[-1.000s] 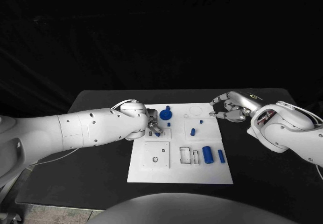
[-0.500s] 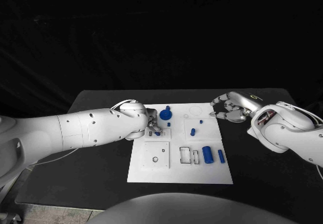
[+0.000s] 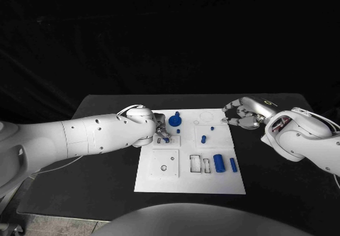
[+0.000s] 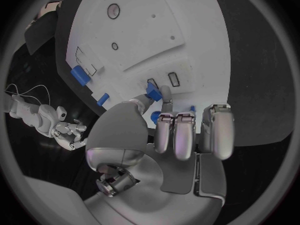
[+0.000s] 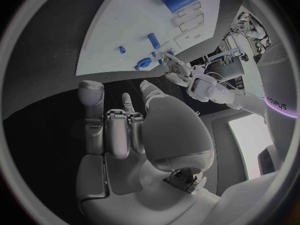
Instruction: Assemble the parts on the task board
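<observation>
**Left hand is pinching a small blue part at the board's left pockets**

The silver left hand (image 3: 160,132) is holding a small blue plastic part (image 4: 152,90) between the thumb and one finger, while the other fingers (image 4: 215,130) are curled in toward the palm; the part is sitting just over the small rectangular pockets near the left edge of the flat white task board (image 3: 212,184), probably because it is being lined up for pressing in. The silver right hand (image 3: 240,114) is hanging over the black table (image 3: 99,187) just beside the board's far right corner, with fingers curled in on nothing, so it is leaving the way free.

On the board a round blue knob (image 3: 175,118) is standing just beyond the left hand; a short blue peg (image 3: 203,139) is near the middle; a thick blue cylinder (image 3: 219,162) and a thin blue bar (image 3: 233,164) are lying at the right side, well apart from the pinch.
</observation>
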You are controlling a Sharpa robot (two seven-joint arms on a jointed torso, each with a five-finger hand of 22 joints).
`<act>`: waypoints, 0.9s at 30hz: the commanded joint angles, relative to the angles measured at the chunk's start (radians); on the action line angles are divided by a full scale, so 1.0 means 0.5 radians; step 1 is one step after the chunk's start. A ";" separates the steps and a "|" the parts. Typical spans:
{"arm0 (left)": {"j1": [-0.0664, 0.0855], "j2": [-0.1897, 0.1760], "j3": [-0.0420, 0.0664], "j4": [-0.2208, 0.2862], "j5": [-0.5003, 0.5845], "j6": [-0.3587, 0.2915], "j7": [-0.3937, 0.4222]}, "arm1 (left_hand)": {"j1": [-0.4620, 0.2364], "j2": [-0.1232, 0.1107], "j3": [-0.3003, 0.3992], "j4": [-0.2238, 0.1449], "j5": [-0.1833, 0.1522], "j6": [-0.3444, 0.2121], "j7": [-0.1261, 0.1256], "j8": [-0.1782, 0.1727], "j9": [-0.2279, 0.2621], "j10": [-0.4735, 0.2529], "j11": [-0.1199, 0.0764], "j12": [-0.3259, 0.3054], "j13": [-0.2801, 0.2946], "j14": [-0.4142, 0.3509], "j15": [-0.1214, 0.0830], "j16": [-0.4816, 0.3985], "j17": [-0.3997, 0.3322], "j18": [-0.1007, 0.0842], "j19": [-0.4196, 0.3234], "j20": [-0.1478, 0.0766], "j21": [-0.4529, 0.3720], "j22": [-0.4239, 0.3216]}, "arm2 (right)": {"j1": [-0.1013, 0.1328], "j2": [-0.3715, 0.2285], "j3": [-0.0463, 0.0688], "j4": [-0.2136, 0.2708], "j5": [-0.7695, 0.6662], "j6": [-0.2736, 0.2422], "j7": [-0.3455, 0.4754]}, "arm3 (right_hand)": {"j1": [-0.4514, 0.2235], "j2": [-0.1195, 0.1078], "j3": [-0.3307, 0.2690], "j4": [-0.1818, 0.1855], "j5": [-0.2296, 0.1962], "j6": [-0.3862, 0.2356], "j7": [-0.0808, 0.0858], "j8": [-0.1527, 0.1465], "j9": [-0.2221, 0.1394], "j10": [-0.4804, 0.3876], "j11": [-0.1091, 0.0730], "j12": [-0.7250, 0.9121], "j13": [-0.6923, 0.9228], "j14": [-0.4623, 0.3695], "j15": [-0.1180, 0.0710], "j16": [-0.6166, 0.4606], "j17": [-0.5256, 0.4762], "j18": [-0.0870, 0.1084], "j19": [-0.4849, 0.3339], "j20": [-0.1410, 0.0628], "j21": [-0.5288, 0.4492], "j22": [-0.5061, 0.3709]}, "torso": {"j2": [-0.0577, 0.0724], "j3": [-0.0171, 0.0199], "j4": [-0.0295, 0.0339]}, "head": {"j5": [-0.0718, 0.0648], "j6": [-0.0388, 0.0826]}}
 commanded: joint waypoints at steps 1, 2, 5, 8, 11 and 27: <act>-0.005 0.000 -0.003 -0.007 -0.029 0.008 -0.017 | 0.013 0.002 -0.003 -0.009 0.010 0.005 -0.010 -0.005 0.001 0.209 0.005 -0.003 0.527 0.210 0.008 0.005 0.527 0.023 0.005 0.006 -0.004 0.343 | -0.001 0.002 0.000 -0.003 -0.002 0.021 -0.007 | 0.020 -0.002 -0.001 -0.010 0.010 0.012 -0.003 0.003 -0.003 0.177 0.015 -0.006 0.484 0.134 0.019 -0.013 0.110 -0.023 -0.006 0.005 -0.008 0.001 | 0.000 0.0002 -0.001 | -0.002 0.000; -0.005 -0.001 -0.003 -0.007 -0.029 0.014 -0.017 | 0.013 0.002 -0.003 -0.009 0.010 0.005 -0.010 -0.005 0.001 0.209 0.005 -0.003 0.527 0.210 0.008 0.005 0.527 0.023 0.004 0.006 -0.005 0.342 | -0.001 0.002 0.000 -0.003 -0.002 0.023 -0.007 | 0.021 -0.002 -0.001 -0.011 0.012 0.012 -0.003 0.003 -0.003 0.175 0.015 -0.008 0.482 0.134 0.019 -0.014 0.108 -0.023 -0.007 0.005 -0.012 -0.001 | -0.001 0.0004 0.000 | -0.001 0.000; -0.005 0.001 -0.003 -0.010 -0.028 0.034 -0.013 | 0.012 0.002 -0.003 -0.009 0.011 0.005 -0.010 -0.005 0.001 0.209 0.005 -0.003 0.527 0.210 0.008 0.005 0.527 0.024 0.002 0.006 -0.006 0.341 | -0.001 0.001 0.000 -0.006 -0.001 0.025 -0.007 | 0.021 -0.002 0.000 -0.011 0.013 0.012 -0.003 0.003 -0.004 0.173 0.015 -0.010 0.480 0.133 0.019 -0.015 0.107 -0.022 -0.008 0.005 -0.016 -0.003 | -0.001 0.0011 0.000 | 0.005 0.000; -0.005 0.004 -0.003 -0.011 -0.022 0.053 -0.010 | 0.011 0.002 -0.003 -0.008 0.012 0.003 -0.010 -0.007 0.001 0.209 0.005 -0.003 0.527 0.210 0.007 0.005 0.527 0.025 -0.002 0.006 -0.009 0.338 | -0.002 0.000 0.000 -0.006 0.000 0.025 -0.008 | 0.022 -0.002 0.000 -0.012 0.015 0.012 -0.003 0.003 -0.004 0.171 0.015 -0.013 0.477 0.133 0.019 -0.016 0.105 -0.021 -0.009 0.005 -0.021 -0.005 | 0.000 0.0003 -0.001 | 0.005 0.000; -0.005 0.006 -0.003 -0.007 -0.017 0.063 -0.007 | 0.010 0.002 -0.003 -0.008 0.012 0.002 -0.009 -0.008 0.001 0.209 0.005 -0.003 0.527 0.210 0.007 0.005 0.527 0.025 -0.004 0.006 -0.010 0.337 | -0.002 -0.001 0.000 -0.005 0.001 0.026 -0.008 | 0.022 -0.002 0.000 -0.012 0.015 0.012 -0.003 0.003 -0.004 0.171 0.015 -0.013 0.477 0.133 0.019 -0.016 0.105 -0.021 -0.009 0.005 -0.021 -0.005 | -0.001 -0.0007 -0.001 | 0.004 0.000; -0.009 -0.006 -0.004 0.004 -0.014 0.064 -0.006 | -0.027 0.005 -0.025 0.020 -0.063 -0.001 -0.002 -0.029 0.010 0.209 0.011 -0.003 0.527 0.210 0.011 0.005 0.527 0.026 -0.007 0.009 -0.015 0.336 | -0.004 -0.001 0.000 -0.006 0.002 0.026 -0.009 | 0.026 -0.003 0.001 -0.015 0.021 0.011 -0.002 0.002 -0.006 0.166 0.015 -0.018 0.471 0.132 0.020 -0.018 0.101 -0.021 -0.011 0.006 -0.026 -0.006 | 0.000 -0.0001 -0.001 | 0.003 0.000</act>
